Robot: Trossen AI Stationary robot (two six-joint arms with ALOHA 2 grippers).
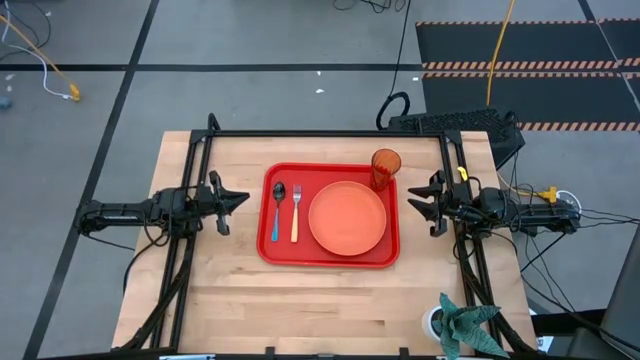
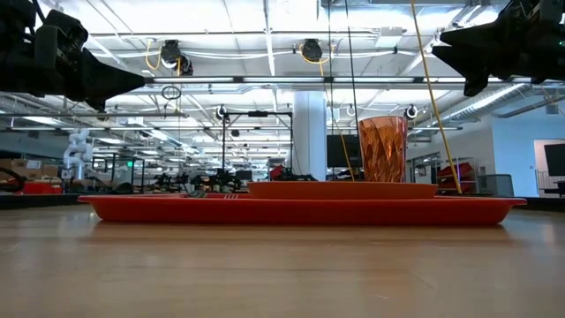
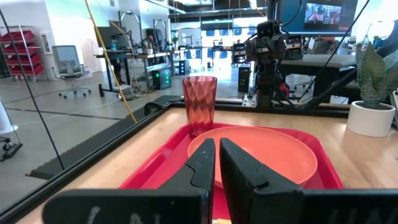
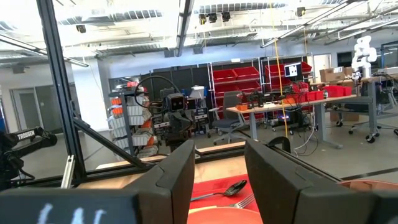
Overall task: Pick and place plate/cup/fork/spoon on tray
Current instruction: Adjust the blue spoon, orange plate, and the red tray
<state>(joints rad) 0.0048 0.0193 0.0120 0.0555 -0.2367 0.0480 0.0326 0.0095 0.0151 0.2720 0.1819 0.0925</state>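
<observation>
High view looks straight down on the whole worktop (image 1: 230,290). Low view sits at worktop level, facing across the tray (image 2: 300,210) into the room. Each wrist view looks level past its own fingers toward the opposite arm; all four share the tray.

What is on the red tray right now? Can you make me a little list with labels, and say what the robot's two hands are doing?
tray: red, on the wooden table
plate: on the tray, right part
cup: upright, tray's far right corner
spoon: on the tray, left part
fork: just right of the spoon
left gripper: left of the tray, shut, empty
right gripper: right of the tray, open, empty
</observation>
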